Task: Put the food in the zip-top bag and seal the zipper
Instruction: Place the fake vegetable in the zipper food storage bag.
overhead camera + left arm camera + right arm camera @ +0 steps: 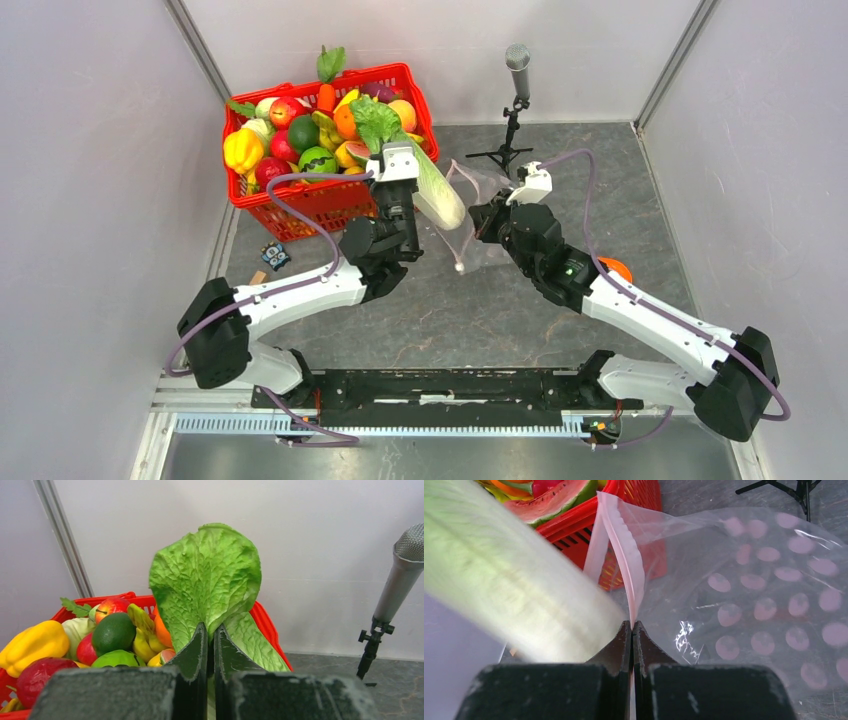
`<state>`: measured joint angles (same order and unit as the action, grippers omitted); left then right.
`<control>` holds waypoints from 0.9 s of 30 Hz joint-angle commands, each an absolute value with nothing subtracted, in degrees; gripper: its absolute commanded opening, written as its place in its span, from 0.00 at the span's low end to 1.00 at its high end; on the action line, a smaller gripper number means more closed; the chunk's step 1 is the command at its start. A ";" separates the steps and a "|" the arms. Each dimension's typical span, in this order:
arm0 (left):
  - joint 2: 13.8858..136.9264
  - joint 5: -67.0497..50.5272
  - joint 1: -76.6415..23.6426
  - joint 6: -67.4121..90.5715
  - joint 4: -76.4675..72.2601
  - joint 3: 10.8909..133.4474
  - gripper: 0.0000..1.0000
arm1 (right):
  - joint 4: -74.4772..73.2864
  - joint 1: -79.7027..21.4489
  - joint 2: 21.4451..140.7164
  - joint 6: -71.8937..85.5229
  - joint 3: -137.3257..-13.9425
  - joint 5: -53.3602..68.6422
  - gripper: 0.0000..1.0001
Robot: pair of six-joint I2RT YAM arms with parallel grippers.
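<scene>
On my overhead feed a red mesh basket [310, 205] sits at the far left of the grey stone-patterned table [450, 310], close to the white side wall [90, 150]. Right of it, a grey microphone [518, 58] stands upright on a small black tripod [503, 155]. Near the basket's front lie a small blue object [275, 256] and a tan block [258, 277], too small for me to identify.
</scene>
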<state>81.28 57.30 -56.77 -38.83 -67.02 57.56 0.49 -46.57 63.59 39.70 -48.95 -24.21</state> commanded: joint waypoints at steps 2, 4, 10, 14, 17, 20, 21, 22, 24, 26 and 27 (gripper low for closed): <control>83.11 60.20 -57.04 -46.11 -72.92 59.37 0.02 | 2.23 -46.92 62.43 39.14 -52.55 -24.23 0.00; 83.95 60.55 -57.04 -47.66 -75.59 59.24 0.02 | 2.14 -46.93 62.03 38.75 -52.57 -24.20 0.00; 81.47 57.85 -57.49 -30.55 -59.82 60.95 0.02 | 5.52 -46.92 62.79 39.65 -51.49 -19.71 0.00; 77.30 56.70 -57.92 -14.29 -46.58 60.95 0.02 | 9.06 -46.93 62.40 42.55 -48.88 -21.71 0.00; 74.82 56.72 -57.85 -5.99 -43.22 59.33 0.02 | 11.30 -46.89 62.40 45.00 -47.94 -22.08 0.00; 74.06 57.29 -57.90 -0.65 -40.41 59.62 0.02 | 13.67 -46.85 62.84 46.68 -47.72 -20.58 0.00; 74.09 57.38 -57.80 1.47 -39.10 60.03 0.02 | 13.98 -46.85 63.04 46.97 -47.77 -19.92 0.00; 74.35 57.66 -57.79 2.15 -38.28 60.43 0.02 | 13.85 -46.85 63.20 47.06 -47.83 -19.50 0.00; 74.77 59.43 -57.72 4.67 -36.39 60.66 0.02 | 15.46 -46.82 62.58 48.19 -46.11 -18.56 0.00; 75.02 61.61 -57.67 6.48 -36.48 59.56 0.02 | 19.28 -46.82 61.25 49.26 -43.36 -17.42 0.00; 75.04 62.38 -57.66 6.98 -37.17 58.77 0.02 | 20.34 -46.81 60.81 49.68 -42.85 -16.63 0.00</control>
